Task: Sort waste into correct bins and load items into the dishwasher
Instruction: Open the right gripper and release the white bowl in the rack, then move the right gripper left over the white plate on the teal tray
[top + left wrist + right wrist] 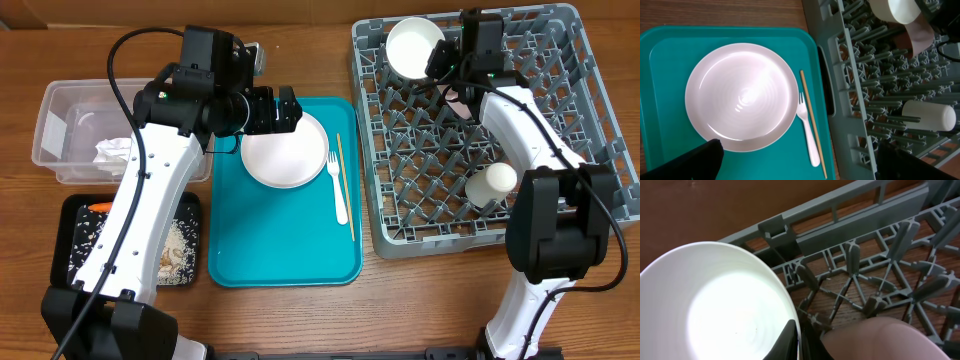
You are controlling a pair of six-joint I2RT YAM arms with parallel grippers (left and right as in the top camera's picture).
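The right fingers were clenched on the thin rim of the white bowl, probably light, stiff and slick, in a corner of the dish rack, while the left fingers hung spread over the plate.

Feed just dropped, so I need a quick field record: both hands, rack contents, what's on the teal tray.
left hand: open, over the flat teal tray, at the edge of the round white plate
right hand: shut on the rim of the round white bowl
rack: large grey plastic dish rack holds that bowl at its far left corner and a small white cup on its side
tray: plate, white plastic fork, thin wooden stick
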